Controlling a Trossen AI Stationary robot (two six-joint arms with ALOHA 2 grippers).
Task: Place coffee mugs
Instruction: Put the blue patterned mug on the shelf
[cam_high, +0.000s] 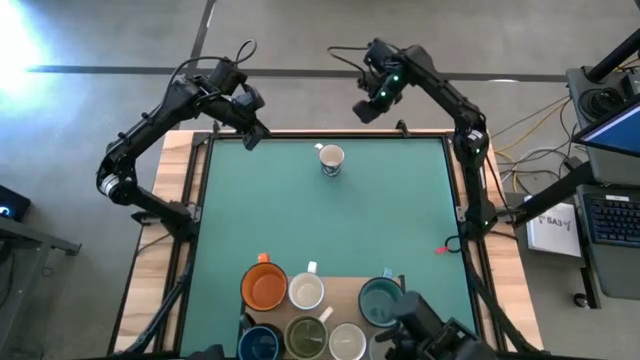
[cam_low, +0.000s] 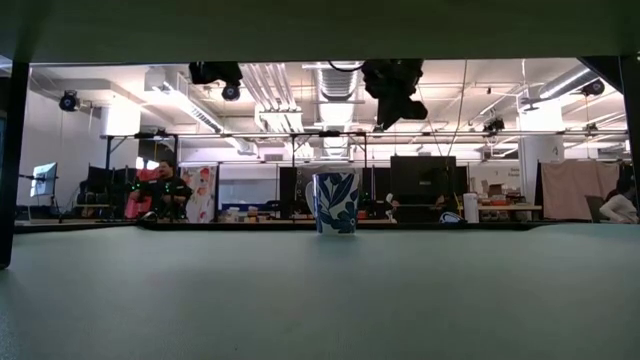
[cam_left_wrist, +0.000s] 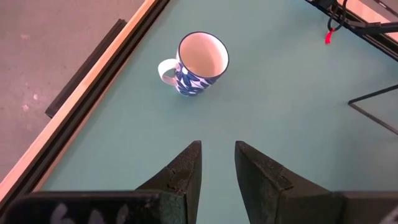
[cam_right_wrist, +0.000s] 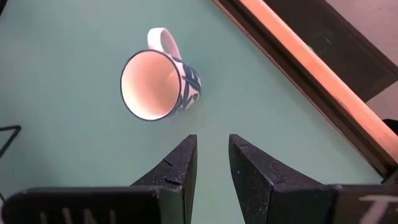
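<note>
Upright, white mug (cam_left_wrist: 200, 63) with blue leaves (handle sideways), both grippers (cam_left_wrist: 217, 163) (cam_right_wrist: 210, 158) slightly parted, empty.

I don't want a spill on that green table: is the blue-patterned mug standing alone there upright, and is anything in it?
Upright and empty. The blue-patterned mug stands on its base with its mouth up, and both wrist views show a bare pale inside.

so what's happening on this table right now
Nothing is being handled at the moment. A white mug with a blue leaf pattern stands upright alone on the green table. The left gripper and right gripper hang above the table edge nearest it, slightly open and empty. More mugs cluster at the opposite edge.
</note>
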